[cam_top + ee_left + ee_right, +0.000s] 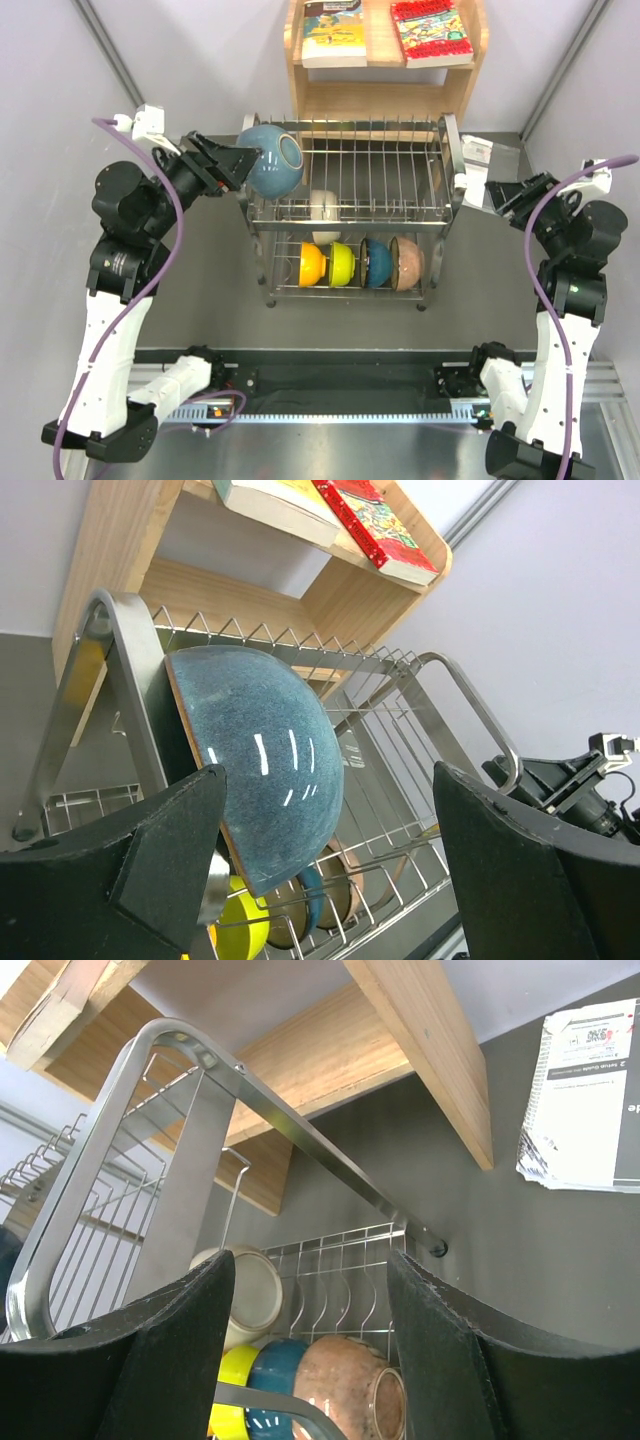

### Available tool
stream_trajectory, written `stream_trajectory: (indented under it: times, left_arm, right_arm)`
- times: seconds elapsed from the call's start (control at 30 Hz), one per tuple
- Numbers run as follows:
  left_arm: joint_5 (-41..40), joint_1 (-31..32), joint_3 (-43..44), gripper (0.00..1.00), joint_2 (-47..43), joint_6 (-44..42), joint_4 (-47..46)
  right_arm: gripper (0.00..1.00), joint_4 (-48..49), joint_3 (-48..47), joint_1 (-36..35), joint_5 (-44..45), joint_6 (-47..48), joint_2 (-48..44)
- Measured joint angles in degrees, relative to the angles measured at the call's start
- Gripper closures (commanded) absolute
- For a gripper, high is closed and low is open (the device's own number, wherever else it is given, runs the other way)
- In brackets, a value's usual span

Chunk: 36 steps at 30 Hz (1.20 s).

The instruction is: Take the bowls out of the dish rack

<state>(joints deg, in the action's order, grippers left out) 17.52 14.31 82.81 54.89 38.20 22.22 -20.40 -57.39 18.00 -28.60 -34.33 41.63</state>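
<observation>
The large light blue bowl [272,160] is standing on edge at the left end of the dish rack's [400,170] upper tier. Its mouth is facing left and its rounded back is facing away from the left tool [238,165], whose jaws are gaping around it without clamping (one finger is standing clear of the glaze). It is looking glossy, stiff and probably heavy and breakable, so a pinch across the rim is suiting it better than the slick belly. The right tool [500,195] is hovering released and empty by the rack's right end.
</observation>
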Motion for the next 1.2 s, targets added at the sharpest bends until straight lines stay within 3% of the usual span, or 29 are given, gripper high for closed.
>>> stream_trajectory:
  times: [0.47, 1.2]
  left_arm:
    - [-2.97, 0.00, 0.00, 0.11, -0.02, -2.71, 2.64]
    - [0.68, 0.00, -2.80, 0.13, 0.02, -0.02, -0.28]
  right_arm:
    - [0.37, 0.31, 0.02, 0.00, 0.00, 0.02, 0.00]
    - [0.37, 1.27, 1.44, 0.00, 0.00, 0.02, 0.00]
